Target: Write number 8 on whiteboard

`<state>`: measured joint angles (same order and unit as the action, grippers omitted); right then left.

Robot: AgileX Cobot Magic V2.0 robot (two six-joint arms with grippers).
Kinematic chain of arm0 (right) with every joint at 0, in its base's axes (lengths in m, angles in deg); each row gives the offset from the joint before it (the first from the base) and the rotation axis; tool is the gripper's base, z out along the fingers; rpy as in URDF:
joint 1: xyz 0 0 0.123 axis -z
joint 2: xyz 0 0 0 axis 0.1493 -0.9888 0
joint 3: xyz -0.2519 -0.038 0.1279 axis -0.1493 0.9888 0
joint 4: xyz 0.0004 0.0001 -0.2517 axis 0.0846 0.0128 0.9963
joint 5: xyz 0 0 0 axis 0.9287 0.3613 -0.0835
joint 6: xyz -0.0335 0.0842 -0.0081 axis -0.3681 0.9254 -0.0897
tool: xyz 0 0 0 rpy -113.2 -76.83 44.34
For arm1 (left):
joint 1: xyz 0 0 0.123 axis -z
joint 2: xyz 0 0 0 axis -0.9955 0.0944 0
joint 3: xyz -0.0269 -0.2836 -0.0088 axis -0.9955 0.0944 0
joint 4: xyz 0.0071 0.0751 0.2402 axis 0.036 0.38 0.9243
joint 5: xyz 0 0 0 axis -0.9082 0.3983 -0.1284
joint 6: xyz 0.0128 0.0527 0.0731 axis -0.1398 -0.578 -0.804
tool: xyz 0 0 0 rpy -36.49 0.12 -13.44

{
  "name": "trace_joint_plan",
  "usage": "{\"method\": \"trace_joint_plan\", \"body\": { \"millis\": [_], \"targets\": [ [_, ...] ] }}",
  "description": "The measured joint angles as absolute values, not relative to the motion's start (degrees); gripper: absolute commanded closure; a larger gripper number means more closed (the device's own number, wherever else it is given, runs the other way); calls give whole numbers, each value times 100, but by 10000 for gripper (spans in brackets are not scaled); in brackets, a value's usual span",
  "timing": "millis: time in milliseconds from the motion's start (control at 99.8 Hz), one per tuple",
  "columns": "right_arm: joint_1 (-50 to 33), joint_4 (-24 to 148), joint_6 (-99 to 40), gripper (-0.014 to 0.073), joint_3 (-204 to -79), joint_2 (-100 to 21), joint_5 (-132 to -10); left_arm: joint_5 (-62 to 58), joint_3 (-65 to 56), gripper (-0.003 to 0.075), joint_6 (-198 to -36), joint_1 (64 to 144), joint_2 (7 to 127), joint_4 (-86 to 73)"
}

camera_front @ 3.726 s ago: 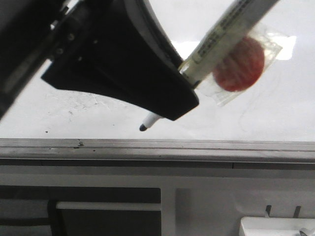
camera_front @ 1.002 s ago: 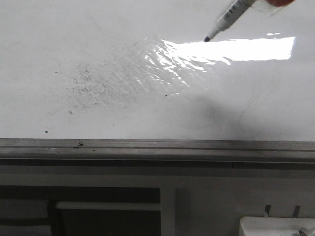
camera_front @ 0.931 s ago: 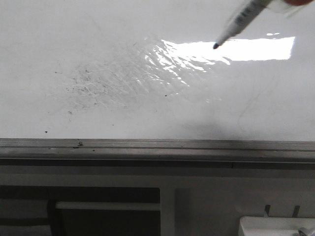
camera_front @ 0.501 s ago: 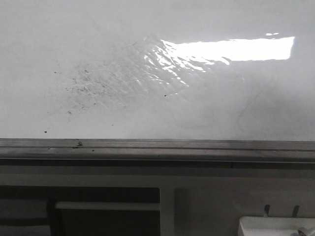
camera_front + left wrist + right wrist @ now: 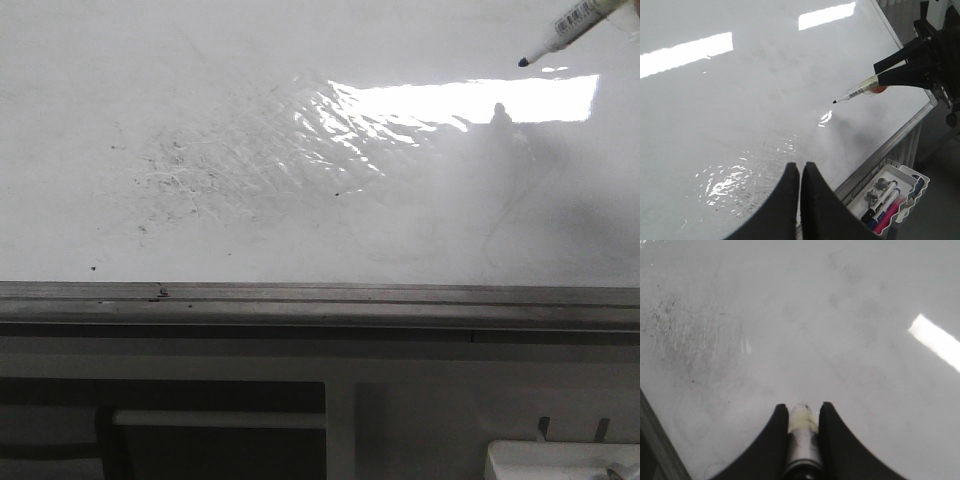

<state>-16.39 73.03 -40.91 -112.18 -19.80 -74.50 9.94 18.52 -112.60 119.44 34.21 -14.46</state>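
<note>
My right gripper (image 5: 801,412) was clamped on the marker (image 5: 856,92), its tip hanging just above the whiteboard (image 5: 300,60), off the glare patch's (image 5: 470,100) far-right corner. The left gripper (image 5: 800,172) sat closed and empty. No 8 was drawn yet; I judged this the approach, needing touchdown next. The marker's long axis ran diagonally, tip toward the board.

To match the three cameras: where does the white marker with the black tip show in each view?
Front: white black-tipped marker, top right corner.
Left wrist: mid-right, in the right gripper.
Right wrist: barrel end between the fingers.
Shared landmark: grey speckled smudge on the glossy whiteboard.
</note>
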Motion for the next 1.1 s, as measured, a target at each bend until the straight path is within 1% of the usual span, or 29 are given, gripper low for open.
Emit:
{"method": "trace_joint_plan", "body": {
  "millis": [170, 411, 711, 1102],
  "targets": [
    [-1639, 7315, -4091, 637, -11218, -2042, -7728, 975, 1852, 741, -11260, 11944, 3421, -1394],
    [-1639, 7291, -4091, 637, -11218, -2524, -7781, 975, 1852, 741, -11260, 11944, 3421, -1374],
    [-1639, 7128, -4091, 637, -11218, -2565, -8031, 975, 1852, 741, -11260, 11944, 3421, -1374],
    [-1672, 6963, -4078, 637, -11238, -2979, -8376, 962, 1852, 741, -11260, 11944, 3421, -1374]
  ]
}}
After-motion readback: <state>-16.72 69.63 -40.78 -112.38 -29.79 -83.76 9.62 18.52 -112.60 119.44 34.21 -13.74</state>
